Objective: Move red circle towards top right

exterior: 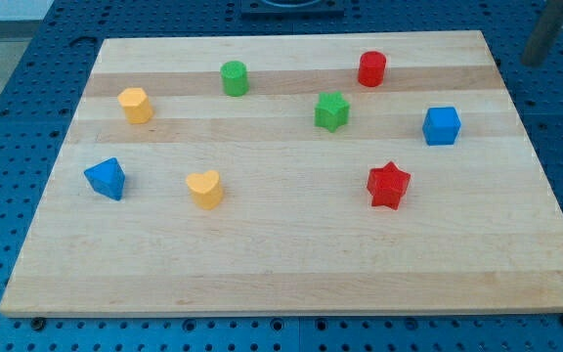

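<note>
The red circle (371, 68), a short red cylinder, stands near the board's top edge, right of centre. My rod comes in at the view's top right corner, blurred, and my tip (533, 61) is just beyond the board's top right corner. It is well to the right of the red circle and touches no block. A green star (331, 110) sits just below and left of the red circle. A blue cube (441, 125) sits below and right of it.
A green cylinder (234, 77) stands at top centre-left and a yellow block (136, 105) at the left. A blue block (105, 178), a yellow heart (204, 189) and a red star (388, 185) lie lower. The wooden board (281, 274) rests on a blue perforated table.
</note>
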`<act>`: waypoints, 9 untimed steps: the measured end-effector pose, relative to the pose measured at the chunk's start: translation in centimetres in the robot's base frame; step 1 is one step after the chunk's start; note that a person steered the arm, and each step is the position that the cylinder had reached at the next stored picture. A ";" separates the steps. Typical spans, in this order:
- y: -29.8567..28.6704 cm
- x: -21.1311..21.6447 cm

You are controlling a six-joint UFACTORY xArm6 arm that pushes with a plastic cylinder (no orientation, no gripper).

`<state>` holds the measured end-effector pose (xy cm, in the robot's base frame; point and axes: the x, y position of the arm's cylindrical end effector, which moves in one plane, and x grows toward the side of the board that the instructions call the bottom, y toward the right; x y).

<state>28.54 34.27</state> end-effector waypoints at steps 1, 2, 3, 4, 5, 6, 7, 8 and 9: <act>-4.1 2.4; -9.7 2.3; -12.9 2.0; -14.5 2.5; -17.5 2.5; -21.3 2.5; -24.4 2.4; -26.4 0.1; -26.3 -2.1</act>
<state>26.42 7.95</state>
